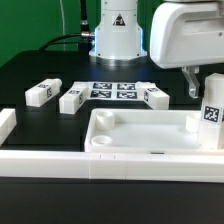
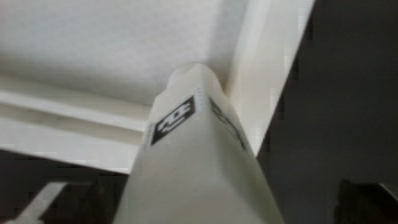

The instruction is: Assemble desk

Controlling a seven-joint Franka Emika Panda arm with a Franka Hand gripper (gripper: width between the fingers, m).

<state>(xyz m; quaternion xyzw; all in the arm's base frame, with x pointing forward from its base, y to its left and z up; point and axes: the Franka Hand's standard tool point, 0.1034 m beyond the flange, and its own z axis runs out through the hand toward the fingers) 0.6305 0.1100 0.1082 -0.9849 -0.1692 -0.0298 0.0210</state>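
Leg (image 1: 212, 120) upright in tabletop (image 1: 150, 135) corner, claw (image 1: 200, 88) spread wide over it.

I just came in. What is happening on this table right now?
A robot arm is putting a small white desk together. One upright leg stands in a corner of the tabletop, at the exterior view's right. The arm's fingers are open near the top of that leg, not closed on it. Three loose legs lie on the black table behind the tabletop, around the marker board.
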